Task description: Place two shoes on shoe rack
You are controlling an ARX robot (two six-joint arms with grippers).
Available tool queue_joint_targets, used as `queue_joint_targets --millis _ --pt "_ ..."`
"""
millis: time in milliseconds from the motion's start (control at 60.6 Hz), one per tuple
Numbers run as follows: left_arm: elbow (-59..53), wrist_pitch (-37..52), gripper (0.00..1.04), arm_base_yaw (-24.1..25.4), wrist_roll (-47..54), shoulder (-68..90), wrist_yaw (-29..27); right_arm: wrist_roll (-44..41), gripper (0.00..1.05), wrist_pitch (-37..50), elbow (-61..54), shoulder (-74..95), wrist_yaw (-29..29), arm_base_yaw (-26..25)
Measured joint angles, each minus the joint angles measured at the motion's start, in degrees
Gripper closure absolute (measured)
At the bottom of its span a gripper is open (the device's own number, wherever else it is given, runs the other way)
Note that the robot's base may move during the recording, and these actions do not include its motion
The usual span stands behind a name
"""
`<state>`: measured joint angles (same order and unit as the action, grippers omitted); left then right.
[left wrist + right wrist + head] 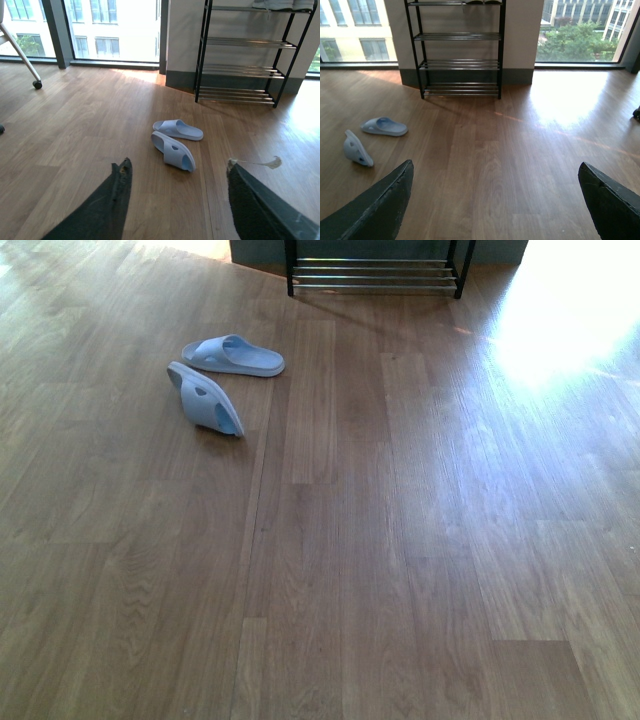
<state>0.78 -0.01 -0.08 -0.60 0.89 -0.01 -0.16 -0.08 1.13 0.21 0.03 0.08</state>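
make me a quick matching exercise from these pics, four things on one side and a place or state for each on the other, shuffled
Things:
1. near slide sandal
2. far slide sandal
3. shoe rack
4. left gripper

Place or state:
A. open, nothing between its fingers
B. tipped up on its side on the floor
C. standing against the wall between the windows
D. lying flat on its sole on the floor

Pairs: 1-B, 2-D, 3-C, 4-A
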Motion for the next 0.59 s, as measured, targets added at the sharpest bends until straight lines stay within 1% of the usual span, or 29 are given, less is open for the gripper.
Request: queue_joint_targets --millis 115,181,594 --pt "0.00 0.00 0.08 0.00 0.11 0.00 0.02 0.00 0.09 0.00 0.00 0.00 -0.02 0.00" --pt "0.00 0.00 0.10 0.00 0.13 -0.02 0.02 0.00 0.09 0.00 0.00 0.00 -0.02 0.00" --pt "0.00 0.00 0.09 0.02 0.17 -0.02 -0.26 0.02 0.09 0.00 0.00 -0.04 -0.20 0.00"
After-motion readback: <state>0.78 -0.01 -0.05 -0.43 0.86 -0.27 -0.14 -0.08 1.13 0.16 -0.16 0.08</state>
